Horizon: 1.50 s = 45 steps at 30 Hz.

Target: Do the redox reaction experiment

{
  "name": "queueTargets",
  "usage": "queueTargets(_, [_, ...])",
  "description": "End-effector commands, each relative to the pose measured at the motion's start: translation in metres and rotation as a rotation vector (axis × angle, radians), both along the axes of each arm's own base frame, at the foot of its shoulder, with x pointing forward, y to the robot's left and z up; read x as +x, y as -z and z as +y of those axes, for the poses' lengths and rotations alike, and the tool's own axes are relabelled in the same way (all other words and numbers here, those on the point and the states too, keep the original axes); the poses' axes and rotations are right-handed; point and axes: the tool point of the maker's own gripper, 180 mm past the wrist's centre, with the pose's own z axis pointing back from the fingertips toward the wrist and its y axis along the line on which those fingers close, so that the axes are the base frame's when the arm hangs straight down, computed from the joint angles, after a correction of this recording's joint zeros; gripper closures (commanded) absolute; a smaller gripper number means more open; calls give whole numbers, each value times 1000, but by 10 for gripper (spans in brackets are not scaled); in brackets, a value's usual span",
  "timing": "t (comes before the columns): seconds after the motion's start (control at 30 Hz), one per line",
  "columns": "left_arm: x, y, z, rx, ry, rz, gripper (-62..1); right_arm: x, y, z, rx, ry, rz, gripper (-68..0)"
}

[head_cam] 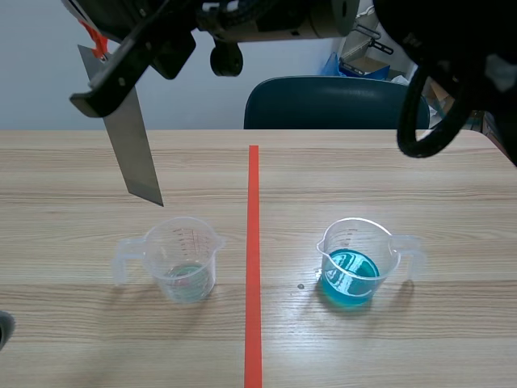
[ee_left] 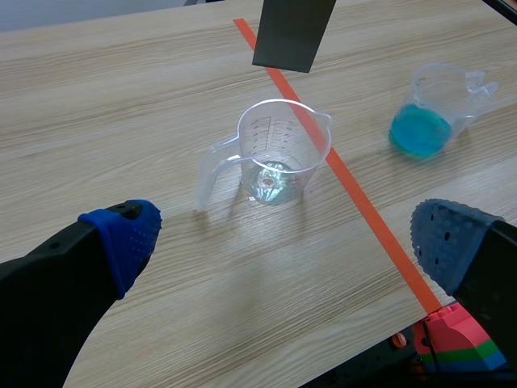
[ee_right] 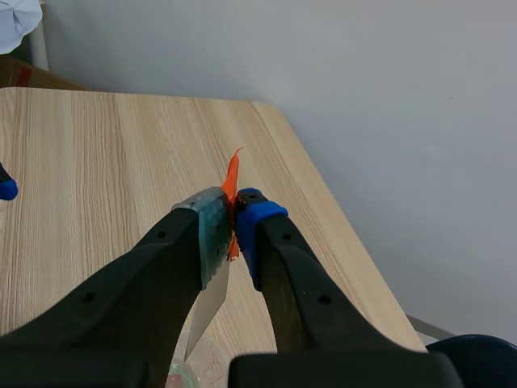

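Scene view: the right claw point(head_cam: 101, 81) grips the metal strip point(head_cam: 133, 145), long axis hanging down, tip just above the far rim of the clear beaker point(head_cam: 184, 260); the left claw point(ee_left: 287, 238) gapes empty.

The right arm point(head_cam: 283, 20) comes in from the right and stretches raised across the top of the frame to the upper left; its right gripper point(head_cam: 98, 85) points almost level, fingers clamped on a grey metal strip point(head_cam: 133, 153); the left gripper point(ee_left: 283, 230) has its fingers spread wide, blue dotted pads point(ee_left: 129, 234) facing inward, holding nothing
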Motion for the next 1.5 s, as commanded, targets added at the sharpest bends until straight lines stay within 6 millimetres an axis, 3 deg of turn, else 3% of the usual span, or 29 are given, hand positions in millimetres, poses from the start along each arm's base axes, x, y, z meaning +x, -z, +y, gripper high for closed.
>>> queueTargets(0.0, [3, -7, -2, -14, 2, -26, -623, 1, -12, 0, 32, 0, -26, -8])
queueTargets(0.27, [3, -7, -2, -14, 2, -26, -623, 4, 2, -14, 14, 24, -2, -8])
queueTargets(0.47, [3, -7, -2, -12, 2, -22, -623, 8, 7, -44, -6, 58, -26, -8])
queueTargets(1.03, [2, -4, -2, -5, 4, -6, -623, -6, 21, -133, -154, 83, -58, -8])
queueTargets(1.47, [2, -4, -2, -5, 4, -6, -623, -19, 26, -172, -265, 39, -64, -8])
